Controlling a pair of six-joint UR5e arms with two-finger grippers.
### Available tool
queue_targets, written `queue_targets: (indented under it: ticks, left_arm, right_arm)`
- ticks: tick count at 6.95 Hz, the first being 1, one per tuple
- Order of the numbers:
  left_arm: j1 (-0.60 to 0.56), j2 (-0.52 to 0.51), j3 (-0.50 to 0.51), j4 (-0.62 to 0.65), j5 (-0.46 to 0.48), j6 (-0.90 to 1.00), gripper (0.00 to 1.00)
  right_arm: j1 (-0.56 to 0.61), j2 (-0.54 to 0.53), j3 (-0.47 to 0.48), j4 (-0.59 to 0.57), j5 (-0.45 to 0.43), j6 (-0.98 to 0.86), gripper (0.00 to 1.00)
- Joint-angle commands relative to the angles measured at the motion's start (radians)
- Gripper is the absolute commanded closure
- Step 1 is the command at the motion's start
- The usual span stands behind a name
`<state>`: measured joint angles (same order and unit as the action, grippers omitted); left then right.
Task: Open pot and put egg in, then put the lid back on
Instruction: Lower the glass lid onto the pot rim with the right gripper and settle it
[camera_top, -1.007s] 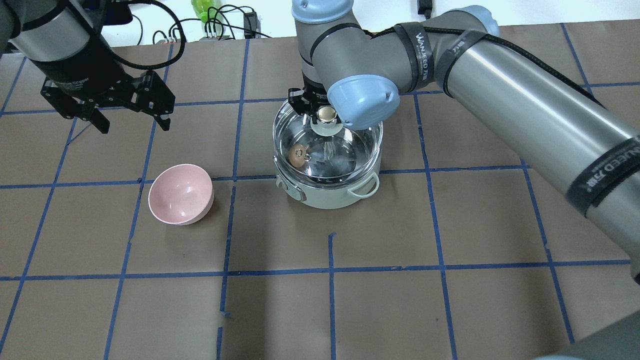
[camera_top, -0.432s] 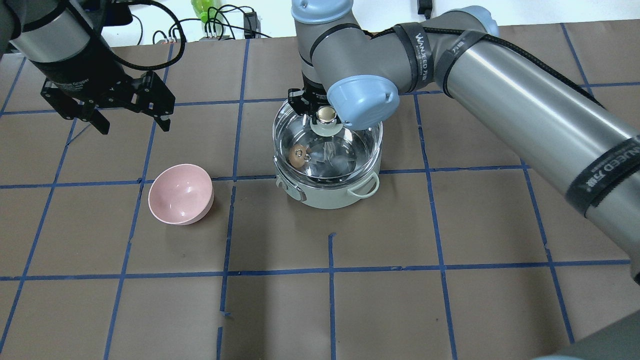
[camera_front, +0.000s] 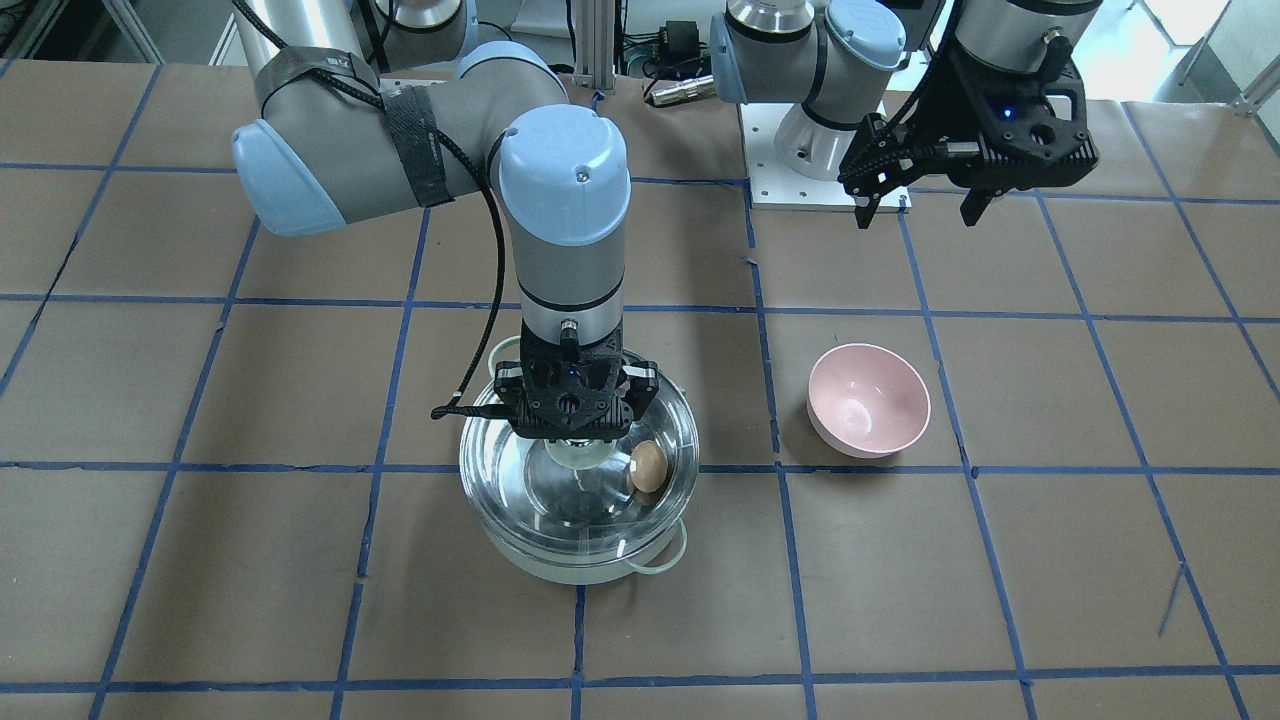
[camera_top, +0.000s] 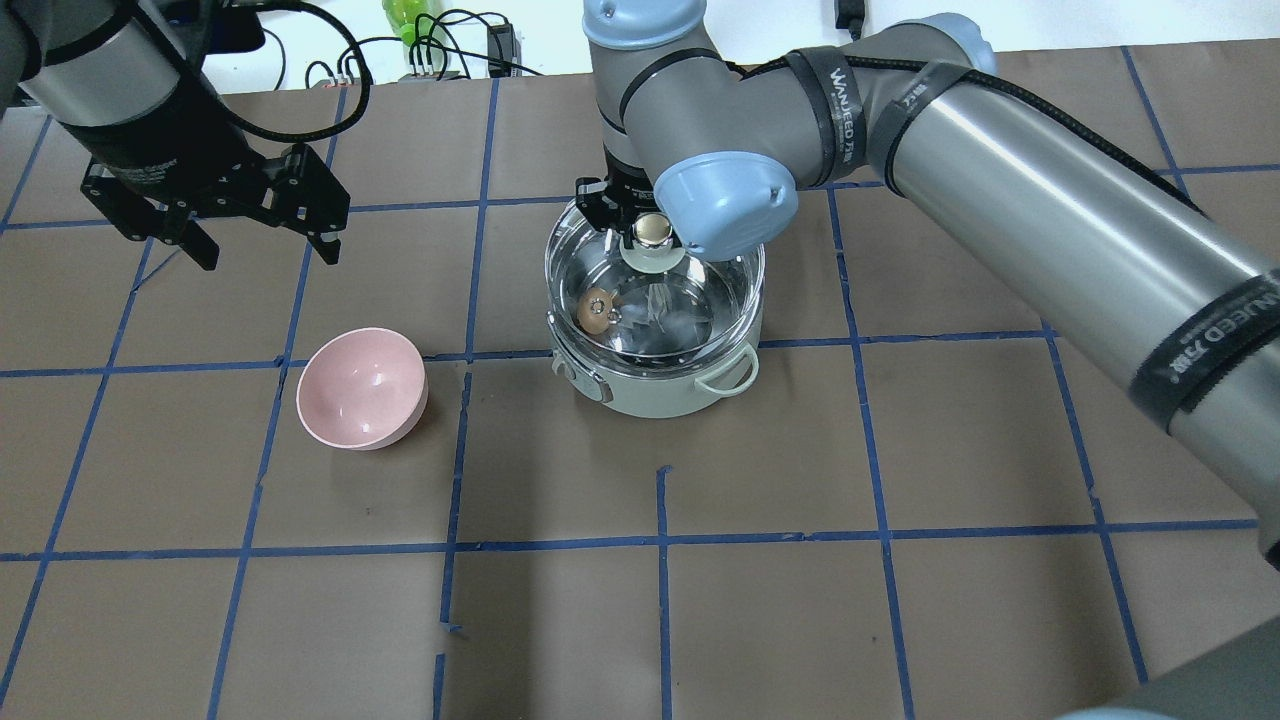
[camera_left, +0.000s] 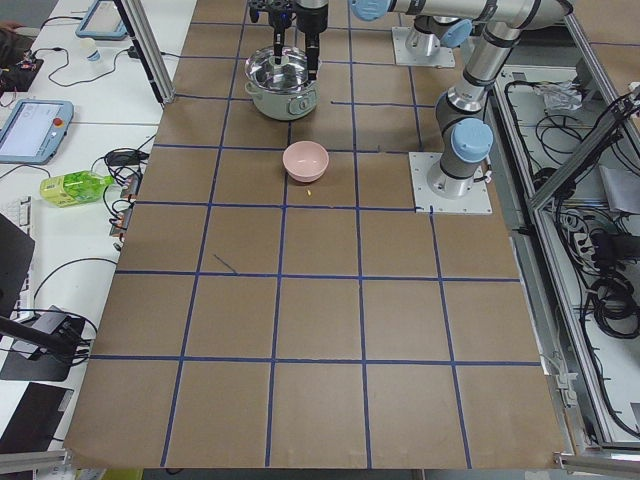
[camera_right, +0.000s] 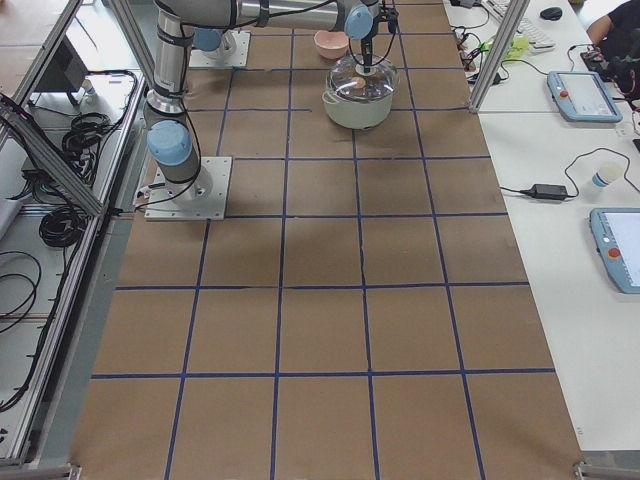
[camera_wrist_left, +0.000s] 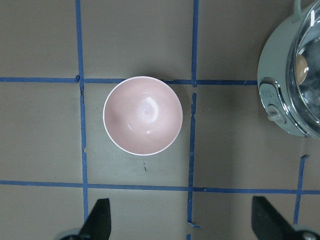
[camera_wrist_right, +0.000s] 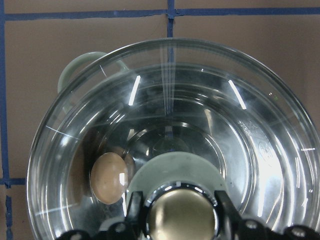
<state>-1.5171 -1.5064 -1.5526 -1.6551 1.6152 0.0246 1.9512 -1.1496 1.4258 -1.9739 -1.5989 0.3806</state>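
The pale mint-green pot (camera_top: 660, 392) stands mid-table and also shows in the front view (camera_front: 575, 572). The tan egg (camera_top: 598, 310) lies inside it, seen through the glass in the front view (camera_front: 649, 467) and the right wrist view (camera_wrist_right: 108, 178). The clear glass lid (camera_top: 725, 285) sits level over the pot's rim; I cannot tell if it rests on it. My right gripper (camera_top: 652, 228) is shut on the lid's beige knob (camera_wrist_right: 182, 220). My left gripper (camera_top: 268, 250) is open and empty, raised at the far left.
An empty pink bowl (camera_top: 362, 390) stands upright on the table left of the pot, below my left gripper in the left wrist view (camera_wrist_left: 143, 115). Cables and a green bottle (camera_top: 405, 20) lie beyond the table's far edge.
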Motion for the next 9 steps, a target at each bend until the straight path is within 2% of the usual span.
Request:
queue_targets:
  ticks: [1,9]
  left_arm:
    - [0.0,0.002,-0.001,0.0,0.0,0.0,0.0]
    - [0.0,0.002,-0.001,0.001,0.0,0.0,0.0]
  right_arm:
    - [0.0,-0.001,0.013,-0.014,0.008,-0.002,0.79]
    - [0.0,-0.007,0.028,-0.023,0.008,-0.011,0.77]
